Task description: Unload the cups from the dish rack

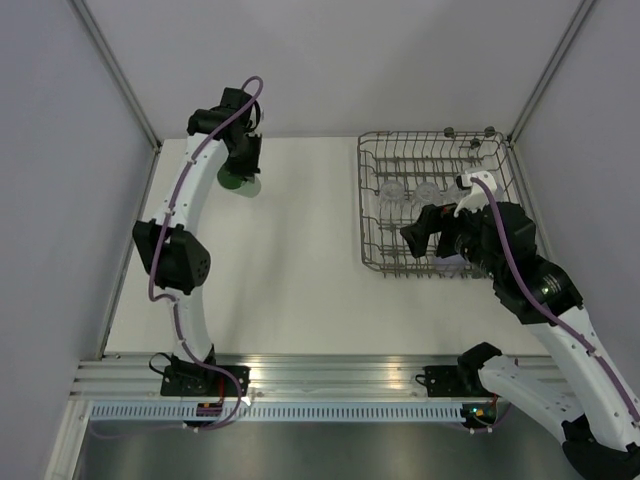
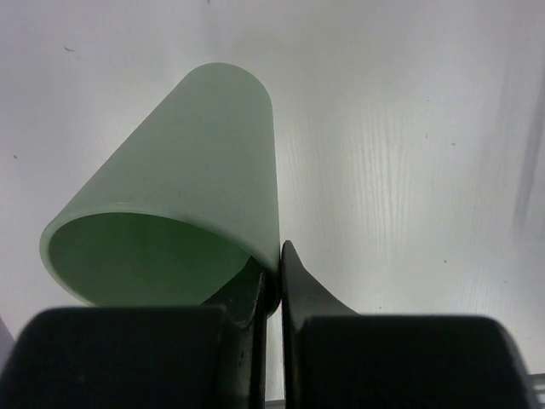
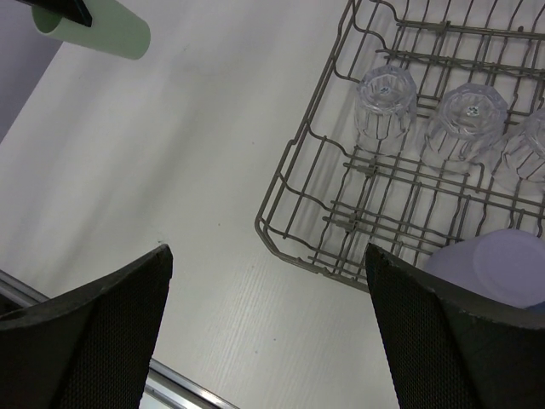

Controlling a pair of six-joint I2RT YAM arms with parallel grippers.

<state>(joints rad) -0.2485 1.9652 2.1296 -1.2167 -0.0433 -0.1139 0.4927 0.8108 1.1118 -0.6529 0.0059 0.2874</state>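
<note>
My left gripper (image 1: 240,168) is shut on the rim of the mint green cup (image 2: 183,196), one finger inside it and one outside (image 2: 279,264). It holds the cup tilted over the far left of the table (image 1: 243,183); the cup also shows in the right wrist view (image 3: 102,30). The grey wire dish rack (image 1: 372,205) stands at the right (image 3: 289,181). Three clear cups (image 3: 386,100) (image 3: 466,115) (image 3: 528,146) stand upside down in it, and a lavender cup (image 3: 502,264) sits near its front. My right gripper (image 3: 268,256) is open and empty above the rack's near left corner (image 1: 425,228). The blue cup is hidden.
Grey walls close in the table on the left, back and right. An aluminium rail (image 1: 330,375) runs along the near edge by the arm bases. The bare white tabletop (image 1: 290,260) lies between the left arm and the rack.
</note>
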